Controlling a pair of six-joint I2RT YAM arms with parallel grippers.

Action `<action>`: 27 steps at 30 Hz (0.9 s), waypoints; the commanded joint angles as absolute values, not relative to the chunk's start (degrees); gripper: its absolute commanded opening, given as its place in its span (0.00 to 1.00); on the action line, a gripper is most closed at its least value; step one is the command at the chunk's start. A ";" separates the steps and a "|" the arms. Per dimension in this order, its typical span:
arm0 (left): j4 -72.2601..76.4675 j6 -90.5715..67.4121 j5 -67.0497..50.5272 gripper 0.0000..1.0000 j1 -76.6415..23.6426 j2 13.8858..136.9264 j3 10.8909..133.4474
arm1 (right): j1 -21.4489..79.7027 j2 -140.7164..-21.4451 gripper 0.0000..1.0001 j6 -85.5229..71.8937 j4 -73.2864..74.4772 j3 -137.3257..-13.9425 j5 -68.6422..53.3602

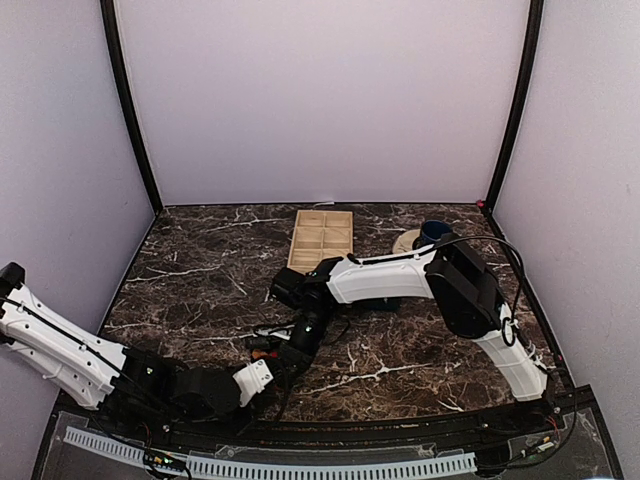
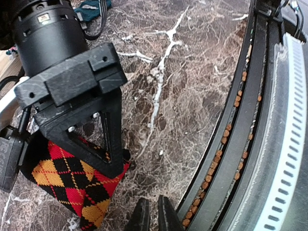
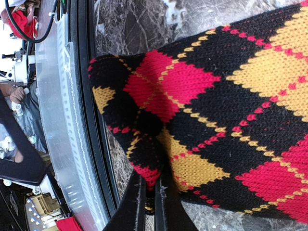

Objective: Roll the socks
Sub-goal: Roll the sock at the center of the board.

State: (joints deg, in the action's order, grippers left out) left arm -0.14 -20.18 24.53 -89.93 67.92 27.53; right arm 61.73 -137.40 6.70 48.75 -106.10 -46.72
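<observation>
Right wrist view: right gripper (image 3: 151, 187) is pinching the folded black, red and orange argyle knit sock (image 3: 231, 96); left gripper (image 2: 150, 211) is sitting nearly closed, empty.

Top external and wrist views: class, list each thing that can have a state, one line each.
argyle sock: on the table, one end folded over and pinched.
teal sock: lying loose, untouched, mostly out of frame.
right gripper: shut on the argyle sock.
left gripper: nearly shut, empty.
mug: upright.
tray: flat, compartments look empty.
</observation>
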 commanded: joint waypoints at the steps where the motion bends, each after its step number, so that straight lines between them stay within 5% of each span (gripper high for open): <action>1: -4.02 -17.88 27.20 0.11 -90.35 70.80 30.13 | 60.64 -140.00 0.00 6.41 50.40 -107.04 -43.01; 6: -6.23 -17.66 31.14 0.12 -90.35 72.10 30.85 | 60.64 -139.97 0.00 6.26 50.58 -107.23 -43.08; 14: -7.33 -16.54 29.98 0.35 -90.35 72.73 30.95 | 60.64 -140.43 0.00 5.63 50.54 -107.73 -42.91; 27: -7.87 -16.85 30.94 0.31 -90.26 77.71 32.71 | 60.47 -139.86 0.00 5.80 50.41 -107.05 -43.50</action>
